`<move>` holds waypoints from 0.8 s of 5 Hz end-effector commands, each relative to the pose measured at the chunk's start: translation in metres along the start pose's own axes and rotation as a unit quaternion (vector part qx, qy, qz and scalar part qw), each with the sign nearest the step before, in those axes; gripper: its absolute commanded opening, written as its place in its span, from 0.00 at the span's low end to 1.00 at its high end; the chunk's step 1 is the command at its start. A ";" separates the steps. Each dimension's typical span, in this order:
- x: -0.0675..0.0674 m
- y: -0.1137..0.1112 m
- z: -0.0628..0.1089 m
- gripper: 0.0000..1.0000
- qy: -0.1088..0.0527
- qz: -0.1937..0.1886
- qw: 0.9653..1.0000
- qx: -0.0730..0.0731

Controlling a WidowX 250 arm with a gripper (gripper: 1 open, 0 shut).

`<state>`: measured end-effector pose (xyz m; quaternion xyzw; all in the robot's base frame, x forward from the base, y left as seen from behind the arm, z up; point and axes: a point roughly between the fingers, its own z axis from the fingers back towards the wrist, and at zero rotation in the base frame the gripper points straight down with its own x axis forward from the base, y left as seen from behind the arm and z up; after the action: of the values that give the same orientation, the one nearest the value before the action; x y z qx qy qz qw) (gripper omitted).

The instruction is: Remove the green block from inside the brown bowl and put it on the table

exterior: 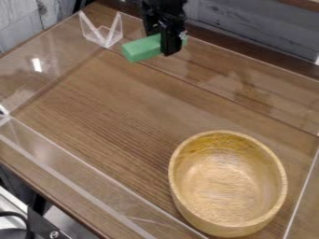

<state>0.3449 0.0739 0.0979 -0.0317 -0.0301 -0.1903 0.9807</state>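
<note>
The green block [141, 49] hangs above the far part of the table [125, 112], held at its right end by my black gripper [165, 45], which is shut on it. The block sticks out to the left of the fingers, tilted slightly. The brown bowl [228, 180] sits at the near right of the table, and nothing shows inside it. The gripper is far from the bowl, up and to the left of it.
Low clear acrylic walls [50, 159] border the tabletop. A small clear triangular stand [100, 30] sits at the far left, just left of the block. A grey plank wall runs behind the table.
</note>
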 end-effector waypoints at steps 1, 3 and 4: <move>0.013 0.006 0.018 0.00 -0.026 -0.016 0.999 0.021; 0.017 0.005 0.016 0.00 -0.022 -0.031 0.999 0.015; 0.019 0.004 0.015 0.00 -0.020 -0.038 0.999 0.012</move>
<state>0.3550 0.0707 0.0943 -0.0365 -0.0240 -0.2235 0.9737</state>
